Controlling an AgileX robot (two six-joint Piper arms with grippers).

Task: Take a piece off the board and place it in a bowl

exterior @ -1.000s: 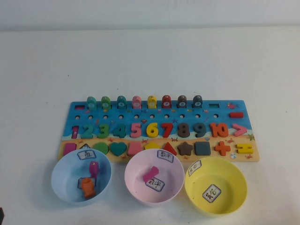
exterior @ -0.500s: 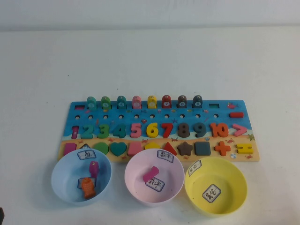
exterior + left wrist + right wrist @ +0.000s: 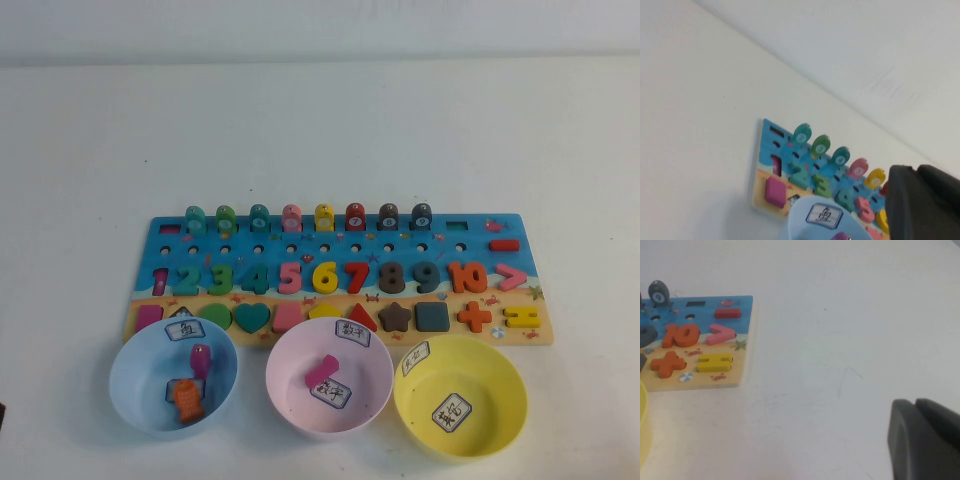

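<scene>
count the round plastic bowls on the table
3, in a row in front of the long wooden puzzle board: light blue bowl on the robot's left, pale pink bowl in the middle, yellow bowl on the right.

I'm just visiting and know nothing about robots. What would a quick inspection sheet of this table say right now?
Surface: white table, bare beyond the toys.
Job's things: pink 5 seated on the board; pink bowl in front holds a magenta block.
Clutter: blue bowl with two small pieces; yellow bowl with only a label.
Grippers: left tool near the board's left end; right tool off its right end; neither touches anything.
Cables: nothing seen.
Surroundings: pale wall behind the table.
</scene>
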